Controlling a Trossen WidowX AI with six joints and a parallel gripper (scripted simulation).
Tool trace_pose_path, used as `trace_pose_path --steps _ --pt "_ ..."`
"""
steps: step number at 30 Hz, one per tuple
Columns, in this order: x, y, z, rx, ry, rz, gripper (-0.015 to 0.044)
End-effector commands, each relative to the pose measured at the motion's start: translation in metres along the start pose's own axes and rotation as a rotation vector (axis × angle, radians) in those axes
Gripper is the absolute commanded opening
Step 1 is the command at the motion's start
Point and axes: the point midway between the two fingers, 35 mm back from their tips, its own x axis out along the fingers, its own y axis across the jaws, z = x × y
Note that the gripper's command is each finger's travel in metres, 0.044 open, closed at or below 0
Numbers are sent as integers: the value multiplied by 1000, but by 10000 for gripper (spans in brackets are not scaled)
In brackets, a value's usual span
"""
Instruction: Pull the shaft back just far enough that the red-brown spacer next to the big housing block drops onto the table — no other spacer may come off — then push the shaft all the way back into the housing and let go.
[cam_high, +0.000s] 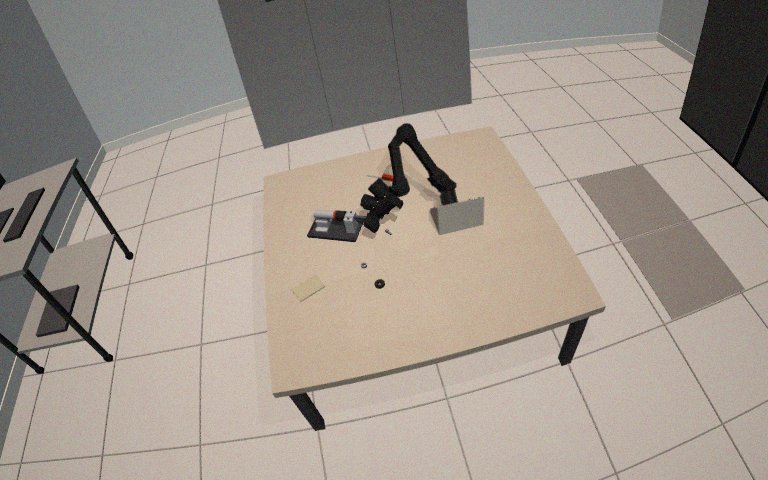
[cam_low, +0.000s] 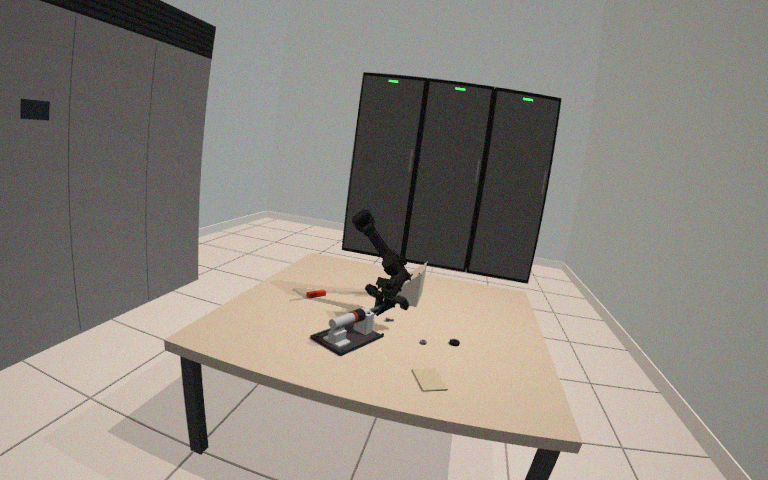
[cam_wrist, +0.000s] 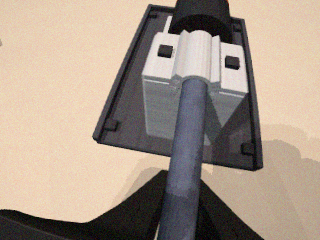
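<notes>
The grey-blue shaft runs from my gripper into the top of the white block on the dark base plate. The gripper is shut on the shaft, just outside that block. Beyond the block sits a black ring-like part. A thin red-orange band lies between it and the light grey cylinder. The shaft inside these parts is hidden.
A red-handled tool lies behind the arm. A small bolt, a nut, a black ring and a yellowish pad lie on the table. A grey panel stands near the arm.
</notes>
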Motion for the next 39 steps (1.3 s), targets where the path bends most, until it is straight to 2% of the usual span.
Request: trace_pose_path --steps 1,39 --pt "-1 -1 -1 6 1 -4 0" --pt "-4 -1 -4 6 1 -4 0"
